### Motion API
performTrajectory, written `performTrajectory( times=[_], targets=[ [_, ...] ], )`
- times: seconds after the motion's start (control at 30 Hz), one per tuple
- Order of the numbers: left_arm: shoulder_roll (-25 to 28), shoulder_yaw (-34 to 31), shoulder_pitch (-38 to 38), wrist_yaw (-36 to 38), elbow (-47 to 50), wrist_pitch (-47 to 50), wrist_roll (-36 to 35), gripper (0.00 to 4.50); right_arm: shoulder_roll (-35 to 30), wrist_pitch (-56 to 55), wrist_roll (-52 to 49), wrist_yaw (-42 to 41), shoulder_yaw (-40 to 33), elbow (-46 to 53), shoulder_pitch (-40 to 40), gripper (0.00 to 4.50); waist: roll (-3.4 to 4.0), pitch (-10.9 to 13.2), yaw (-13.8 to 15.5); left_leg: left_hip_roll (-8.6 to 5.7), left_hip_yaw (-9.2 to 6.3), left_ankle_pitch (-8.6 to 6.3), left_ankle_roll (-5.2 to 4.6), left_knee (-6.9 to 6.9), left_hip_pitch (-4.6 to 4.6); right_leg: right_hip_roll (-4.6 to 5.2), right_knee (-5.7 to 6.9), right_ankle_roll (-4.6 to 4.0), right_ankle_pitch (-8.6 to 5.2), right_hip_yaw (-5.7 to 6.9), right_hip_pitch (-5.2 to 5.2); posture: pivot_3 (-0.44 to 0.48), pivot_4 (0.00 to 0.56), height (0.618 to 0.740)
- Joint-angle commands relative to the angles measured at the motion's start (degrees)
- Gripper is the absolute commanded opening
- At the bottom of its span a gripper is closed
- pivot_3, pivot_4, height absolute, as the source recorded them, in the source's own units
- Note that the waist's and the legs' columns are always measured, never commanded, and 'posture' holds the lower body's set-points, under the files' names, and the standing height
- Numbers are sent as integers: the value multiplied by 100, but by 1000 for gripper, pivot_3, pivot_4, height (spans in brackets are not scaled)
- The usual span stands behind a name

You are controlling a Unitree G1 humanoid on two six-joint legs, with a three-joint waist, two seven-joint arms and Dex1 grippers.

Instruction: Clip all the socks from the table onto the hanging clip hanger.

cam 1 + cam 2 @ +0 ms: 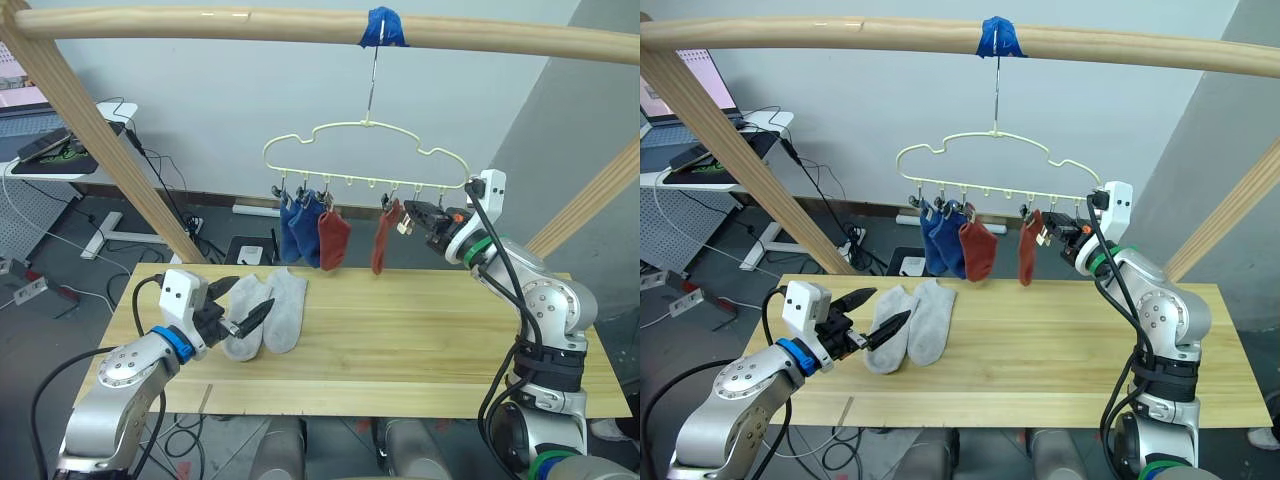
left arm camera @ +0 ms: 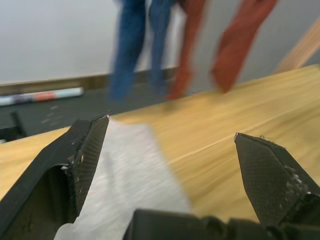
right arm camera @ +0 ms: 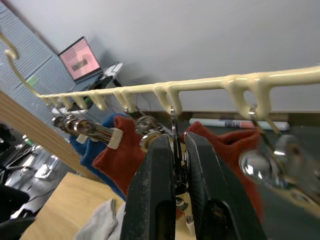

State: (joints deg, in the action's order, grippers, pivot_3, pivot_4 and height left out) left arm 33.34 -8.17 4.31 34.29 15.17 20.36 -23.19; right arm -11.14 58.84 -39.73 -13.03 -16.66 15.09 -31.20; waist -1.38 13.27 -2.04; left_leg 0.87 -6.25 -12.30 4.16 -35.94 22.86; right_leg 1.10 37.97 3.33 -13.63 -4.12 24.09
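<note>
Left eye view: two grey socks [image 1: 268, 312] are seen flat on the worktop [image 1: 420, 350], with the left claw [image 1: 240, 315] spread over them; four socks hang from the clip hanger [image 1: 365, 150]. Left wrist view: the grey fabric looks soft and light, best pinched at the cuff. Right wrist view: the right claw [image 3: 179, 172] is pressed together on a metal clip [image 3: 174, 150].

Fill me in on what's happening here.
The robot is clipping socks onto a hanger. Two blue socks and two red socks hang from it already. Two grey socks lie on the table. The left gripper is open at the grey socks. The right gripper is pinching a clip on the hanger.
</note>
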Motion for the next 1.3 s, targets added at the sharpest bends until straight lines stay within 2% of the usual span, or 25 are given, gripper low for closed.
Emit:
performTrajectory(
  times=[0.03, 0.2, 0.57, 0.73, 0.87, 0.97, 1.07, 1.3],
  targets=[
    [-72, 114, -175, 38, -226, -297, 269, 4500, -17, 229, -353, 105, -11, 393, -105, 57, 0, 0, -1, 0, 0, 0, 0, -3, 2, 0, 0, 1, 1, 0, 0, 18, 178, 740],
    [-302, 733, -1001, 86, -1548, -670, 921, 4500, -123, 693, -741, 95, 100, 846, 73, 57, 6, -4, 13, 0, 0, 1, -1, -2, 3, 0, 2, 27, 15, 2, 0, 9, 182, 740],
    [-772, 1786, -2633, 641, -4613, -2333, 2138, 4500, 6, 708, -899, 482, 88, 923, 24, 57, 6, -4, -133, 0, 1, 1, -2, 0, 9, 0, 1, 32, 17, 2, 3, -57, 203, 740],
    [-1039, 1959, -3418, 113, -6445, -3106, 2749, 4500, 101, 675, -908, 761, 86, 1057, 72, 57, 6, -4, -192, -1, -1, 1, -3, -2, 10, 0, 0, 35, 19, 2, 3, -90, 211, 740],
    [-1081, 1939, -3699, -15, -7031, -3235, 2943, 4500, 117, 723, -1024, 917, 41, 1158, 100, 57, 6, -4, -282, -1, -1, 1, -3, -1, 12, 1, 0, 37, 18, 1, 2, -103, 210, 740],
    [-1099, 1944, -3744, 161, -7252, -3169, 2982, 3902, 113, 681, -1048, 987, 33, 1142, 103, 57, 6, -4, -300, -2, -1, 1, -3, -1, 11, 1, 0, 38, 18, 0, 2, -105, 207, 740],
    [-1170, 1893, -3666, 564, -7223, -3009, 2833, 3035, 144, 648, -1058, 1038, 50, 1120, 68, 57, 6, -4, -311, -1, -1, 1, -3, 0, 8, 1, 1, 38, 18, 0, 2, -105, 206, 740],
    [-1236, 1798, -3415, 749, -6826, -2914, 2764, 950, 120, 579, -1074, 1051, 106, 1044, 19, 57, 6, -4, -313, -1, -1, 2, -4, -1, 7, 1, 1, 39, 18, -1, 0, -102, 201, 740]
  ],
)
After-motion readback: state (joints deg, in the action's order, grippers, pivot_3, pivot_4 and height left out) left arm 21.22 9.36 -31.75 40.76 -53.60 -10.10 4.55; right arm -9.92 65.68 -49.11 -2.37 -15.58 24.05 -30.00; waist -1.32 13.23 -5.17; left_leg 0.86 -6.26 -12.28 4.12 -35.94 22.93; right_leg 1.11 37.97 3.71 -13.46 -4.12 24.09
